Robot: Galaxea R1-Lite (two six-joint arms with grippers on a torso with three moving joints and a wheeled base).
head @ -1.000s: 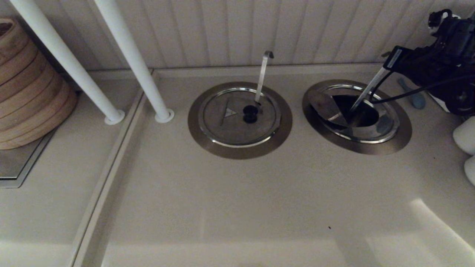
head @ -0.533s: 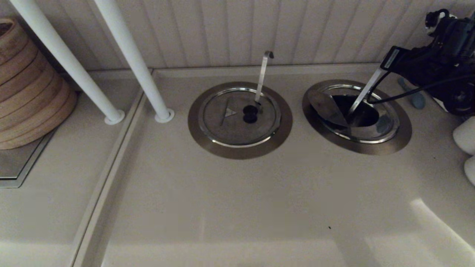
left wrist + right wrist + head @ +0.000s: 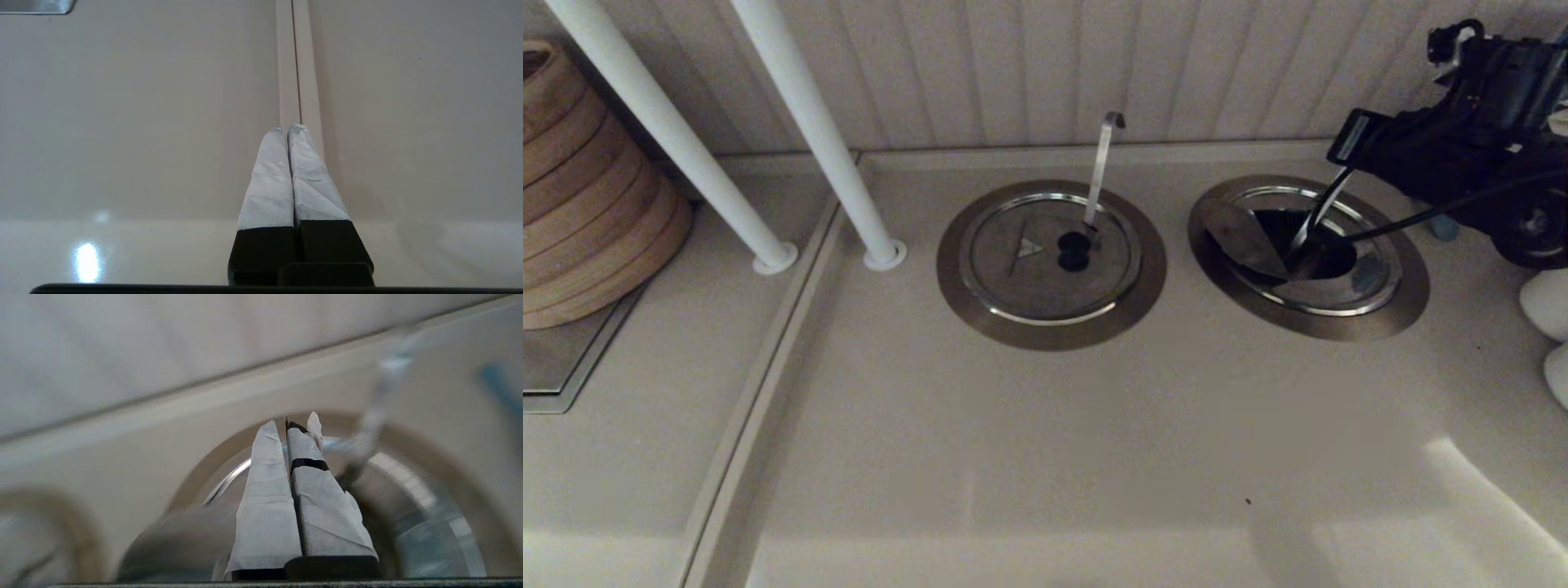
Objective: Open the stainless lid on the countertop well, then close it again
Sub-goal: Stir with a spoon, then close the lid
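Note:
The countertop well [image 3: 1409, 302] lies at the right, ringed by its dull-steel collar. In it the stainless lid [image 3: 1241, 237] sits tilted, its left part raised, with a dark opening behind it. The straight utensil handle [image 3: 1311, 220] rises from that opening. My right gripper [image 3: 1343, 143] hangs over the well's far right side and covers the handle's top end. In the right wrist view the right gripper [image 3: 286, 424] is shut and empty above the lid [image 3: 179, 543], with the blurred handle [image 3: 380, 396] beside it. My left gripper [image 3: 284, 127] is shut over bare counter.
The twin well with its closed lid [image 3: 1013, 278] and hook-ended handle [image 3: 1103, 163] lies at centre. Two white posts [image 3: 833, 163] stand at the left, beside stacked bamboo steamers [image 3: 580, 204]. White objects [image 3: 1547, 302] sit at the right edge. The panelled wall is close behind the wells.
My right arm has moved left, over the well's far side, and now hides the top of the straight handle. The lid stays tilted.

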